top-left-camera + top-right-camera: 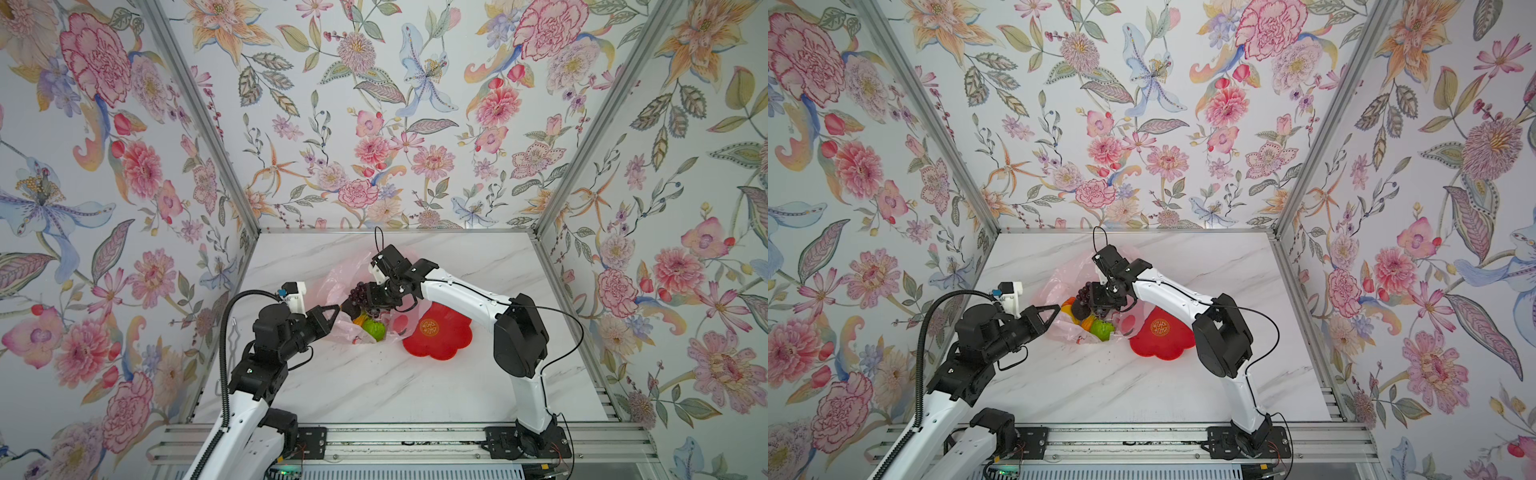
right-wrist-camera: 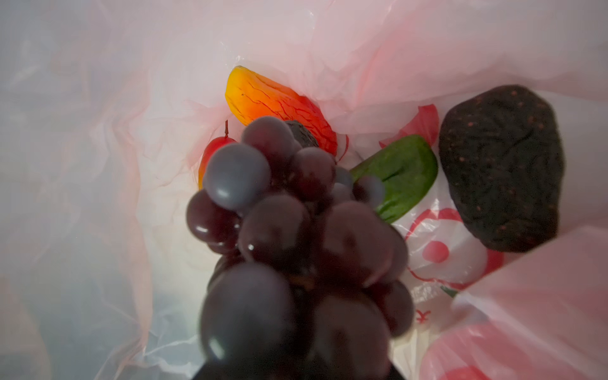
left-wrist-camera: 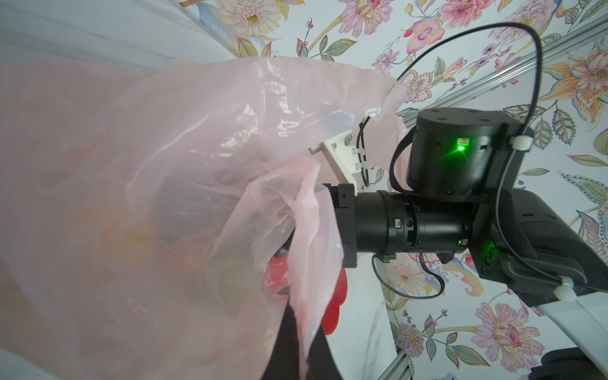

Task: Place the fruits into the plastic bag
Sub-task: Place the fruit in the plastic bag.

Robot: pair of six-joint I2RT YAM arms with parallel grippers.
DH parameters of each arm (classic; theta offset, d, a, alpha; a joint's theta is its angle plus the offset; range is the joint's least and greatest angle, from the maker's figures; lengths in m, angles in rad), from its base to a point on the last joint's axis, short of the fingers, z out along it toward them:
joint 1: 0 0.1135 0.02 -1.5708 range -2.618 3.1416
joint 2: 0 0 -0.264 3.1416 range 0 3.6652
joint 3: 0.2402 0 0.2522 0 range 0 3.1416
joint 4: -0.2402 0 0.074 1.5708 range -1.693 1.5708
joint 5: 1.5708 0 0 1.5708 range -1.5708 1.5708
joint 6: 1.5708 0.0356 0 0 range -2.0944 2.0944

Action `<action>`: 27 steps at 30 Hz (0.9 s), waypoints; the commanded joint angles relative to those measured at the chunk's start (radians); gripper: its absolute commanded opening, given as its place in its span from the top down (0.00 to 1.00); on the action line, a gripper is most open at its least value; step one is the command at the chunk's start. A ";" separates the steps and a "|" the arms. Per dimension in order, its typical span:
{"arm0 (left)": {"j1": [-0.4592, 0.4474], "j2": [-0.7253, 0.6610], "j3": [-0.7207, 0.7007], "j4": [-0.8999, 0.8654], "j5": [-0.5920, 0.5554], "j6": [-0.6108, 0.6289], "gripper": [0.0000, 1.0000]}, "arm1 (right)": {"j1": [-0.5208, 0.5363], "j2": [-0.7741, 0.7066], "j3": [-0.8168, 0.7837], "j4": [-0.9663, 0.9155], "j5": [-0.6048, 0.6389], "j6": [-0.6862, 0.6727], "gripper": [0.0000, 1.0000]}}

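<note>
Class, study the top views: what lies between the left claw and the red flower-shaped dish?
The pink plastic bag, its open mouth showing a green fruit among others, seen in both top views.

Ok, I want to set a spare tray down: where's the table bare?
Bare marble lies at the near end, before the red dish, and at the far end, behind the plastic bag. The middle is crowded: bag, dish, left gripper, right gripper.

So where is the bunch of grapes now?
In a top view the purple grapes hang at the right gripper, over the open pink plastic bag, left of the red dish.
</note>
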 commanded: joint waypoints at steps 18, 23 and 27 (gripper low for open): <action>0.009 0.020 -0.001 0.002 -0.018 0.001 1.00 | -0.006 -0.021 0.017 -0.024 -0.019 -0.039 0.42; 0.011 0.015 -0.004 0.002 -0.018 -0.002 1.00 | -0.007 -0.024 0.013 -0.024 -0.019 -0.039 0.42; 0.011 0.009 -0.004 -0.005 -0.019 -0.002 1.00 | -0.008 -0.022 0.023 -0.024 -0.024 -0.037 0.35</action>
